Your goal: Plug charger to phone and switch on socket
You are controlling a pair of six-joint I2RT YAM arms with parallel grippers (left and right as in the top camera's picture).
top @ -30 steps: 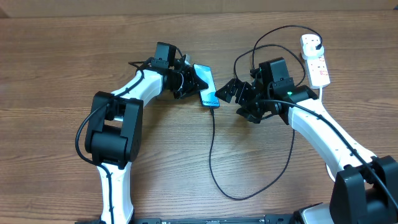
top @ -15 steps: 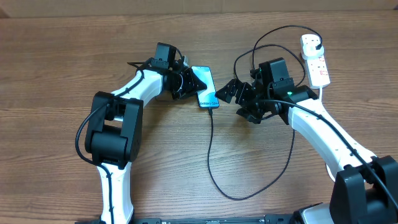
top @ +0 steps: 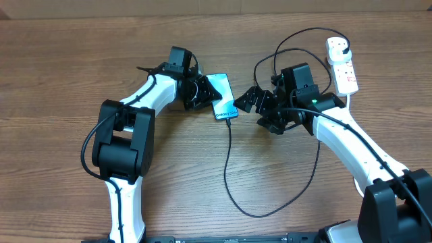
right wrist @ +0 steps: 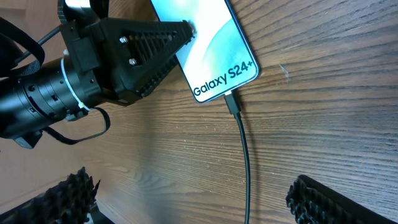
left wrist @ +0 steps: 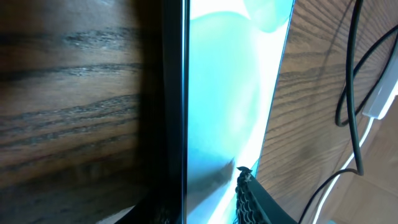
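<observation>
The phone [top: 223, 95] lies screen-up on the bench [top: 81, 61], about centred left to right and towards the far side. The charger [right wrist: 234, 103] is plugged into its near end, its cable looping near and then back to the socket [top: 343, 65] at far right. The left gripper [top: 205, 92] has a finger [right wrist: 155, 46] over the phone's left edge; I cannot tell if its jaws are grasping it. The right gripper [top: 260, 112], just right of the phone, has its jaws spread wide and empty.

A brown wood-grain counter [top: 67, 54] fills the view — dark streaks run left to right across it. Along the far edge sits a paler tan strip [top: 202, 5]. Light is even, shadows soft.
</observation>
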